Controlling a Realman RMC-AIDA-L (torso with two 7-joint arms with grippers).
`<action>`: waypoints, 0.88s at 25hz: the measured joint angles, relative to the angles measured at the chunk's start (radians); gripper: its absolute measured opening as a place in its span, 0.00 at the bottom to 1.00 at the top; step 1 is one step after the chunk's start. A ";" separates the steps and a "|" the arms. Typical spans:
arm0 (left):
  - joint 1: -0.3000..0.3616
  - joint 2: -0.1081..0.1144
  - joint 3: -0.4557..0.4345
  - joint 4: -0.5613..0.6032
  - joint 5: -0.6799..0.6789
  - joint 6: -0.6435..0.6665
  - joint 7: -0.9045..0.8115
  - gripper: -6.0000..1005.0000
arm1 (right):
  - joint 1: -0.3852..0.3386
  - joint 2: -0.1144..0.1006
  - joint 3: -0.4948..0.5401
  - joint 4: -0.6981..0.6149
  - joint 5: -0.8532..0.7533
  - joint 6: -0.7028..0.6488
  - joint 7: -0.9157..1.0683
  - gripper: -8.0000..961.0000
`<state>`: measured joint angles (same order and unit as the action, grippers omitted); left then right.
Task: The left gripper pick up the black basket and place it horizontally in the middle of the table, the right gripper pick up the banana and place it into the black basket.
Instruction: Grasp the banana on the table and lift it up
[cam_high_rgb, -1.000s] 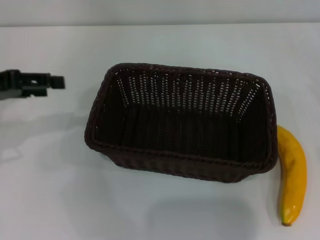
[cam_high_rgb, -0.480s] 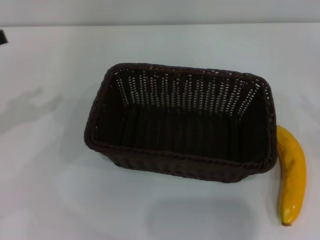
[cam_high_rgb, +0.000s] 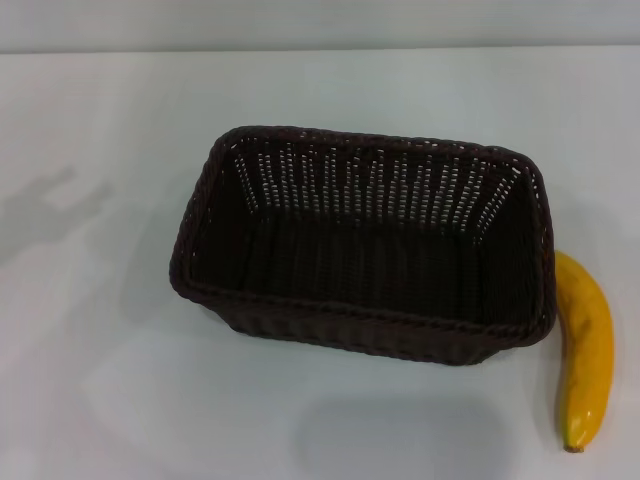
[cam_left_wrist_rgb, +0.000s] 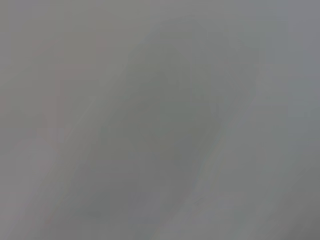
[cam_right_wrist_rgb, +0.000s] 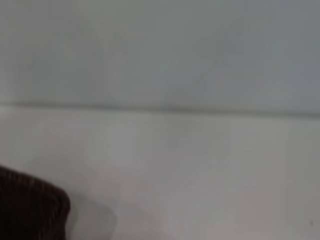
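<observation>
The black basket (cam_high_rgb: 365, 245) is seen standing upright on the white worktop (cam_high_rgb: 100, 400), roughly in the middle, with its long axis running left to right and its opening empty. The banana (cam_high_rgb: 585, 350) lies on the worktop just beside the basket's right end, apparently touching or nearly touching the near-right corner; its long axis runs near to far, with the brown tip at the near end. A corner of the basket (cam_right_wrist_rgb: 30, 207) is also caught in the right wrist view. Neither tool is in view; the left one is open, but the state of the right one cannot be told, and only a faint shadow is seen on the worktop far to the left. The basket step is judged done, with the banana left to be moved. Since the banana lies on the right side, the right arm is judged the nearer one. No brand, label or writing can be read.
</observation>
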<state>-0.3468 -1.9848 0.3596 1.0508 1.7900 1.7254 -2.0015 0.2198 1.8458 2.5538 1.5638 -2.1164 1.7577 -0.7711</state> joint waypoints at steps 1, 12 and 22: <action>0.001 0.001 -0.001 0.000 -0.003 0.000 0.003 0.77 | 0.015 0.000 -0.017 0.009 -0.038 0.020 0.030 0.91; -0.002 0.006 -0.007 -0.001 -0.008 0.000 0.027 0.77 | 0.139 0.019 -0.327 0.039 -0.258 0.093 0.223 0.91; 0.000 0.008 -0.007 -0.005 -0.009 -0.004 0.056 0.77 | 0.222 0.091 -0.562 0.022 -0.367 0.102 0.349 0.91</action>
<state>-0.3463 -1.9764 0.3528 1.0460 1.7807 1.7211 -1.9453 0.4422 1.9367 1.9918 1.5863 -2.4832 1.8602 -0.4217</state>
